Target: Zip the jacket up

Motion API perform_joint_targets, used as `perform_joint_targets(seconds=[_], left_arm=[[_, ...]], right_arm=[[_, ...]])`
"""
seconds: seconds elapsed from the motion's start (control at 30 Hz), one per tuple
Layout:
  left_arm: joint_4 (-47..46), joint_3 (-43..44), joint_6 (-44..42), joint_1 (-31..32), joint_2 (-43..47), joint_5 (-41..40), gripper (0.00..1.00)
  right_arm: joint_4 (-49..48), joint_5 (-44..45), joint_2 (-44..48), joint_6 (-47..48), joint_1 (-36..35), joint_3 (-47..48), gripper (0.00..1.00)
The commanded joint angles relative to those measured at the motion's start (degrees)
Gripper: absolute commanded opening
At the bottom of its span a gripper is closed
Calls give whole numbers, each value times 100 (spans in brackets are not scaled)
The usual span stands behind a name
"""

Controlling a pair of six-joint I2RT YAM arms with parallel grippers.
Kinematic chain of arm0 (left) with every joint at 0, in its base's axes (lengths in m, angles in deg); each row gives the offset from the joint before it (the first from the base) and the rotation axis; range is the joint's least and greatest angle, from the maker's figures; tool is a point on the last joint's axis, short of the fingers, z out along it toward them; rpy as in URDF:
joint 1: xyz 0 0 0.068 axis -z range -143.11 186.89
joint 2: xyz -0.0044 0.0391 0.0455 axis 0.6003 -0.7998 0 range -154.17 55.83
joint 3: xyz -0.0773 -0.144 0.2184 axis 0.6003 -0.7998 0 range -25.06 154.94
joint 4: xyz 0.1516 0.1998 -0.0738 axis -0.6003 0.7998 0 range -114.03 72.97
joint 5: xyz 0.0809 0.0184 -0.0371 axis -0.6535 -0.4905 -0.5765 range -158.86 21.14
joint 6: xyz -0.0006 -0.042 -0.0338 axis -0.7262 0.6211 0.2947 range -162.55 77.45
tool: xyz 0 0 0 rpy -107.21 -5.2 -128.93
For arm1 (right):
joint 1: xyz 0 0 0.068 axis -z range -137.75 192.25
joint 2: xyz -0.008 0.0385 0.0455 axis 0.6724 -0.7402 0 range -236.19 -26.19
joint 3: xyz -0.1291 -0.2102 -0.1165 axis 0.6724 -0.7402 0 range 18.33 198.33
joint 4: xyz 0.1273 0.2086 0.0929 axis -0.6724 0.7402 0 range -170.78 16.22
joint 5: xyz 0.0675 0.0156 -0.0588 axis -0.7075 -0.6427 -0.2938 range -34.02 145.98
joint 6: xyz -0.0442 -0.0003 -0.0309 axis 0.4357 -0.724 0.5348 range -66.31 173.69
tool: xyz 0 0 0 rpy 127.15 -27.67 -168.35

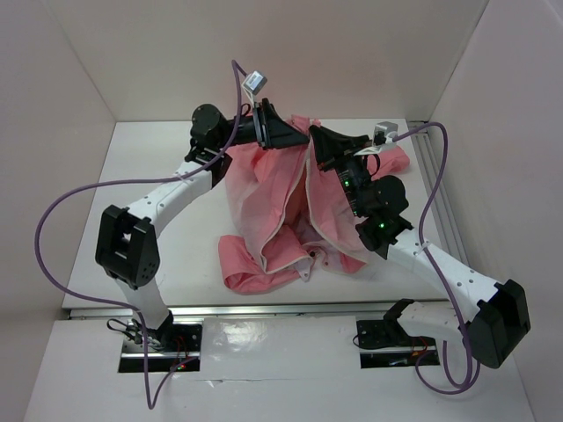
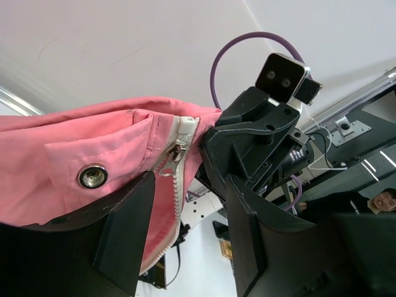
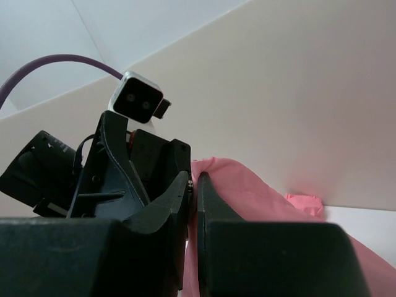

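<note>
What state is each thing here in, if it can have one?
jacket: unzipped, lifted at the top, hem slumped on the table.
zipper: undone, front edges apart.
snap: unfastened.
left gripper: jaws open, astride the zipper.
right gripper: jaws shut on the jacket.

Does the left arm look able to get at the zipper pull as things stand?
Probably yes: the left claw stands open with the zipper pull in the gap between its fingers, nothing covering it. The right claw pinches the jacket close beside, so room is tight.
</note>
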Motion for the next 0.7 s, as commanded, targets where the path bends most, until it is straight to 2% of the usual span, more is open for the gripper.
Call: perform_joint_targets(seconds=[0.0, 0.3, 0.53, 0.67], left_arm=[[-1018, 7, 429, 21, -122, -33, 59], [-1766, 60, 817, 74, -377, -33, 54], [-2610, -283, 1274, 74, -316, -253, 41], [-2918, -230, 1608, 74, -447, -253, 40]], right_arm=[[-334, -36, 163, 93, 21, 344, 0], [-334, -36, 163, 93, 21, 344, 0], [-281, -36, 110, 40, 21, 344, 0], [-229, -36, 110, 40, 21, 396, 0]])
